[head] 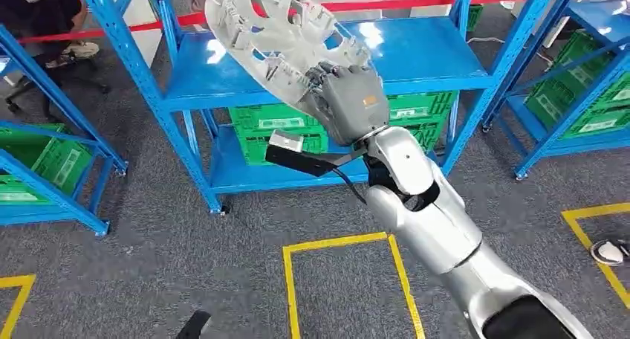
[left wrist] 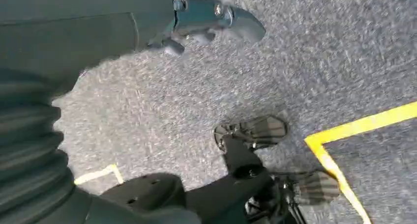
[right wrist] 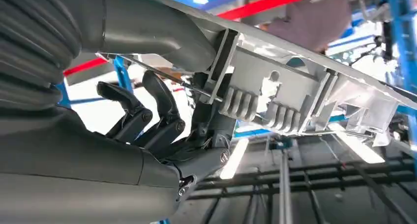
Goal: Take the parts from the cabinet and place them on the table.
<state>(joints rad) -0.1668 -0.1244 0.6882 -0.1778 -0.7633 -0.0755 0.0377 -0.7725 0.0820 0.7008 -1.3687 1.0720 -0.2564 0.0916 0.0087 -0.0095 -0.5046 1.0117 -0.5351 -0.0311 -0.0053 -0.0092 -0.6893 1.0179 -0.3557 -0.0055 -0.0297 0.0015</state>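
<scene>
So, going left to right for you: at the far left of the head view there's a blue rack (head: pixel 52 168) with a green crate (head: pixel 56 160) on its low shelf, and behind it a person's dark sleeve and shoe up by the top left corner. Your left hand (left wrist: pixel 206 22) hangs down over the grey carpet (left wrist: pixel 319 52) in the left wrist view; its fingers look loosely apart with nothing in them, though the picture is blurry. Yellow floor tape (head: pixel 338 244) marks out a box on the carpet in front of the robot.

Middle of the head view is the blue shelving unit (head: pixel 438 56), glossy top shelf, green crates (head: pixel 278 127) tucked on the lower shelf. Your right hand (head: pixel 353 101) is raised in front of it and grips the white plastic part (head: pixel 275 34), a flat moulded panel with cutouts and ribs. The part is held tilted up in the air above the front edge of the top shelf; can't tell if its far end touches the shelf. In the right wrist view, the thumb presses on one face and the dark fingers (right wrist: pixel 162 106) curl under the ribbed side.

Right side: another blue rack (head: pixel 587 94) with green crates (head: pixel 594 101), a red barrier tape (head: pixel 416 3) running behind, and a shoe (head: pixel 611 252) at the right edge by more yellow tape.
</scene>
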